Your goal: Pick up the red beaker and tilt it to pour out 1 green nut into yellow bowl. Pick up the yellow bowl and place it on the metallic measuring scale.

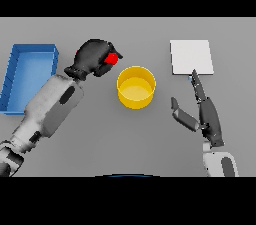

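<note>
Two arms come up from the lower edge onto the grey table (100, 139), one on each side. Nearest, on the right, the right hand (207, 116) rests low over the table with its fingers held straight and pointing away, the thumb spread out toward the middle; it holds nothing, and its longest fingertip reaches just to the near edge of the metallic measuring scale (191, 57). Further in, at the centre, the yellow bowl (136, 87) stands upright on the table between the two hands, apart from both; nothing lies in it. Just beyond and to the left of the bowl, the left hand (92, 58) is curled tightly round the red beaker (113, 58), of which only a small red patch shows between the dark fingers, close beside the bowl's far-left rim. On the far left a blue tray (30, 54) lies along the table's side, beside the left forearm. The scale, a flat pale square, sits farthest back on the right, well apart from the bowl.
</note>
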You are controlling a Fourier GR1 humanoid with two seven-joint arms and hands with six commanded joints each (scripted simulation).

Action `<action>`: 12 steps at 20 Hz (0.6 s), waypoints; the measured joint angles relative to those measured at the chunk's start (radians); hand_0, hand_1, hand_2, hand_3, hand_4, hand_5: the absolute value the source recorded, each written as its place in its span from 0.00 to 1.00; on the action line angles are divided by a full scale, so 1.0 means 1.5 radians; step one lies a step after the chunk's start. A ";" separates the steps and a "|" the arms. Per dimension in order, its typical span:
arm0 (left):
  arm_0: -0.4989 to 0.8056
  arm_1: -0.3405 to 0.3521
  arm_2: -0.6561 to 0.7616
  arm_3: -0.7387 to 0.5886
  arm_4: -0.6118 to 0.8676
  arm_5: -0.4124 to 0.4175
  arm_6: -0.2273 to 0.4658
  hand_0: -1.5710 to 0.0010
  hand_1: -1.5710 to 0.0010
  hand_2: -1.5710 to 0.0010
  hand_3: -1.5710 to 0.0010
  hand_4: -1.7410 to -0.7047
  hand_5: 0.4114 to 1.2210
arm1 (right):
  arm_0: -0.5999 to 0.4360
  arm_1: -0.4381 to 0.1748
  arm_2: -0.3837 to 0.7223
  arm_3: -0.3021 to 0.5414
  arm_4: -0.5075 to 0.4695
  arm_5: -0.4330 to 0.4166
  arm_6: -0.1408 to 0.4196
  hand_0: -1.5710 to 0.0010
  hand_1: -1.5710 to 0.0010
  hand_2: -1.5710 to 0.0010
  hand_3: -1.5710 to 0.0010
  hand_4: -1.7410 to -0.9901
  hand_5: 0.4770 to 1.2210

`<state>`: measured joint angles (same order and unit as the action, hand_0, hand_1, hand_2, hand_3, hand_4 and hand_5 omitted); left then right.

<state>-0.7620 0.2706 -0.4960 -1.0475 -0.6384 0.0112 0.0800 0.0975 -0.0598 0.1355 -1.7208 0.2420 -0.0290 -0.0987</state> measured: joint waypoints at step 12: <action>-0.201 0.014 -0.231 0.135 -0.164 -0.154 -0.065 0.00 0.00 0.00 0.00 0.04 1.00 | -0.004 0.014 -0.009 0.008 -0.004 -0.017 0.006 1.00 1.00 1.00 1.00 0.71 0.24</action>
<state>-1.0642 0.2915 -0.8422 -0.8454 -0.8843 -0.2193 -0.0169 0.0916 -0.0391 0.1217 -1.7088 0.2361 -0.0549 -0.0901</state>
